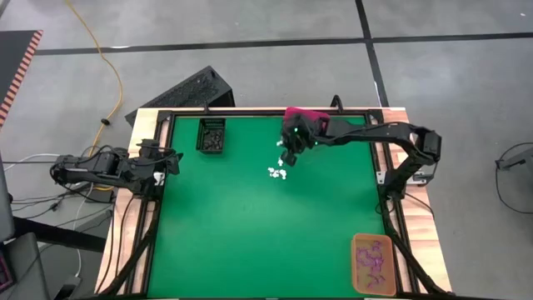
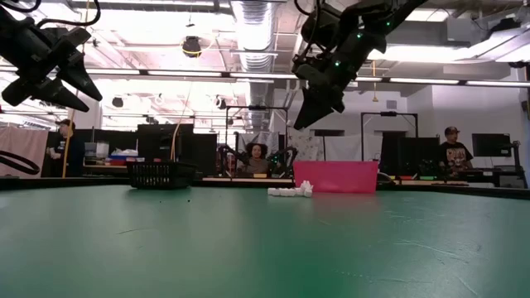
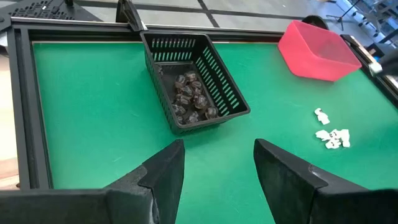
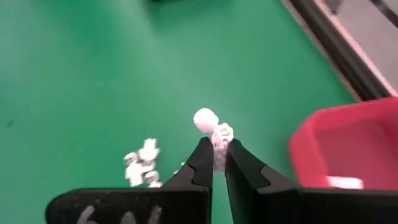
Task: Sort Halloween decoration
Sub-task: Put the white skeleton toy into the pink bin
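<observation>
My right hand (image 4: 214,163) with matt black plastic fingers, pinching a smooth white plastic skeleton trinket (image 4: 211,124), matt green bench (image 1: 250,233) edged in bare wood, glossy pink plastic bin (image 3: 317,50), black plastic lattice basket (image 3: 193,81)

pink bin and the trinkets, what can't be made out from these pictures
- Pink bin, high view: mostly covered by the right arm; contents hidden.
- Pink bin, low view: its wall hides the inside.
- White trinket in the right claw, right wrist view: blurred, shape unclear.
- Black trinkets, high view: too small to count.
- Purple trinkets in the orange bin: too small to tell shapes.
</observation>
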{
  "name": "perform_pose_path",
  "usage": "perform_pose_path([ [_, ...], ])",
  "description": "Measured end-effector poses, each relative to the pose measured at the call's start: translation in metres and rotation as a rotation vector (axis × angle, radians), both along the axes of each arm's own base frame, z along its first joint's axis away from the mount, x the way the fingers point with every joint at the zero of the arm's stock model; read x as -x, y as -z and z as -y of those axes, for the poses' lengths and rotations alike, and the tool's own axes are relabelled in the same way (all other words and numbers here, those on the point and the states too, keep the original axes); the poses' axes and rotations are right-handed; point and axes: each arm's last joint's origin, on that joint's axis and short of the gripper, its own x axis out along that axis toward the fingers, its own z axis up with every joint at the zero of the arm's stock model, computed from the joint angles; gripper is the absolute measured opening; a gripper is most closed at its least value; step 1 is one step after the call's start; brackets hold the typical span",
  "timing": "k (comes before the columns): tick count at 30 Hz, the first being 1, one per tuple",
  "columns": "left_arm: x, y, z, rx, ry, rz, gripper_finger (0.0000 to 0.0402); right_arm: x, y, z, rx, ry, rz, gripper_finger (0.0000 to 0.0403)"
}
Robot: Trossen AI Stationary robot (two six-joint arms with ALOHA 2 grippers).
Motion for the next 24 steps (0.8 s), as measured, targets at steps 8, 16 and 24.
perform_pose_path([
  [8,0.000,0.000,0.000,0.019,-0.014,0.018,0.0183,0.011,-0.004,0.034,-0.015,0.147,0.054,0.0046],
  [16,0.000,0.000,0.000,0.019,-0.013,0.018,0.0183,0.023,-0.015,0.064,-0.013,0.256,0.081,0.0046],
  [24,0.000,0.000,0.000,0.020,-0.012,0.018,0.0183,0.043,-0.015,0.085,-0.024,0.417,0.004,0.0046],
])
